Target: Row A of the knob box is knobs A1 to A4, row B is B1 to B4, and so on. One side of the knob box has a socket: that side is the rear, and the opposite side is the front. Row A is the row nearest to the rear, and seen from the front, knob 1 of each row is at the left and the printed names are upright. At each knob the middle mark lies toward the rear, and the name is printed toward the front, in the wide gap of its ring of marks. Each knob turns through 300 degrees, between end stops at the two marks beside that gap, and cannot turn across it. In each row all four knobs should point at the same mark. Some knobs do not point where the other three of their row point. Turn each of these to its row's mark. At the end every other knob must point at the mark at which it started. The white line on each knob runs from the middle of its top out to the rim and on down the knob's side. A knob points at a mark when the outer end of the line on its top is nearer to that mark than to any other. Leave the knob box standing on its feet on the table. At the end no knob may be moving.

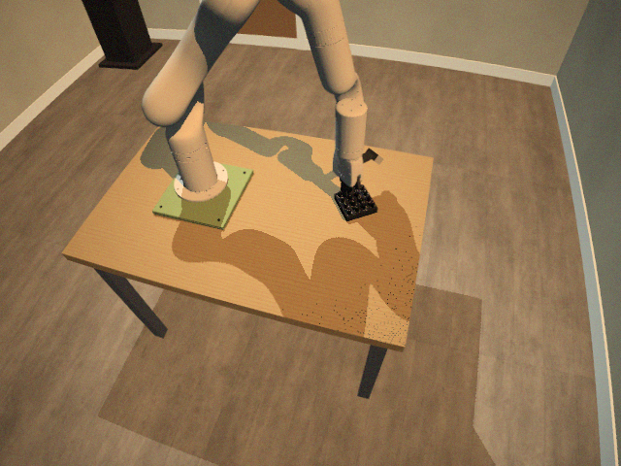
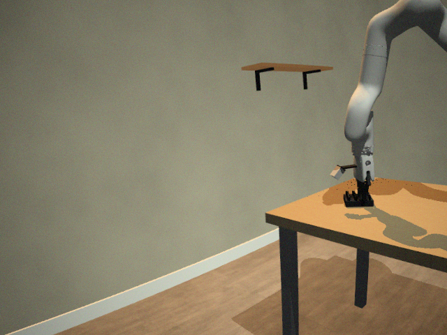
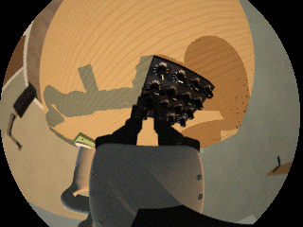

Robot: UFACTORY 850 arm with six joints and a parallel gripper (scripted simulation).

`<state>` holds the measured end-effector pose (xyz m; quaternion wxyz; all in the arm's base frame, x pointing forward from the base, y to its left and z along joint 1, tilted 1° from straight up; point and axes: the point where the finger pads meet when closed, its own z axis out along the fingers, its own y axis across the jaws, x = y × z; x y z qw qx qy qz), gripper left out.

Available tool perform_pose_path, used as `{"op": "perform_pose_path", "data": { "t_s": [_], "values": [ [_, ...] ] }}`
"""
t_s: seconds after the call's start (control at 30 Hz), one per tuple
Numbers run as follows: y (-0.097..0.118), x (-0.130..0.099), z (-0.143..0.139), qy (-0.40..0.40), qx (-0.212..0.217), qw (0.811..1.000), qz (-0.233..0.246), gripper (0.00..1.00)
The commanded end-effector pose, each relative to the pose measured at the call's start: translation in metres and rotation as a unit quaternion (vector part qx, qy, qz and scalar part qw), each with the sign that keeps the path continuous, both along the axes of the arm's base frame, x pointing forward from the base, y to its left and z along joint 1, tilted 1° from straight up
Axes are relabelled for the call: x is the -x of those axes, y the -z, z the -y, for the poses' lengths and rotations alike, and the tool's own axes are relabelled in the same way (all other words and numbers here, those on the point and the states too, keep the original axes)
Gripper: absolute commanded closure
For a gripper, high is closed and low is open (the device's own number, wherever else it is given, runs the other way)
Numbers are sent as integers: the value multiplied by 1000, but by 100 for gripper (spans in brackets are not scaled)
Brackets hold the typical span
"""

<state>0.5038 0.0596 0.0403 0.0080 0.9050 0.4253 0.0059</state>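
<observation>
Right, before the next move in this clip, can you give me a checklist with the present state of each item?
1. Knob box sitting flat on the table: ok.
2. Box away from the table's edges: ok.
3. Gripper lifted clear of the knobs: not ok, its fingers are down among them.
4. A knob gripped between the fingers: cannot tell, the fingers hide that spot.
5. Each row's four knobs on one mark: cannot tell, lines too small.
6. Robot's green base plate on the table: ok.
</observation>
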Motion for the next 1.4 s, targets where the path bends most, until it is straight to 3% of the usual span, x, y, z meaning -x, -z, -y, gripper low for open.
{"op": "perform_pose_path", "data": {
  "t_s": [0.0,0.6,1.13,1.37],
  "values": [
    [-1,-1,0,0,0,1000,1,81],
    [-2,-1,0,0,0,1000,1,81],
    [-33,0,0,0,0,1000,1,81],
    [-37,0,-1,0,0,1000,1,81]
  ]
}}
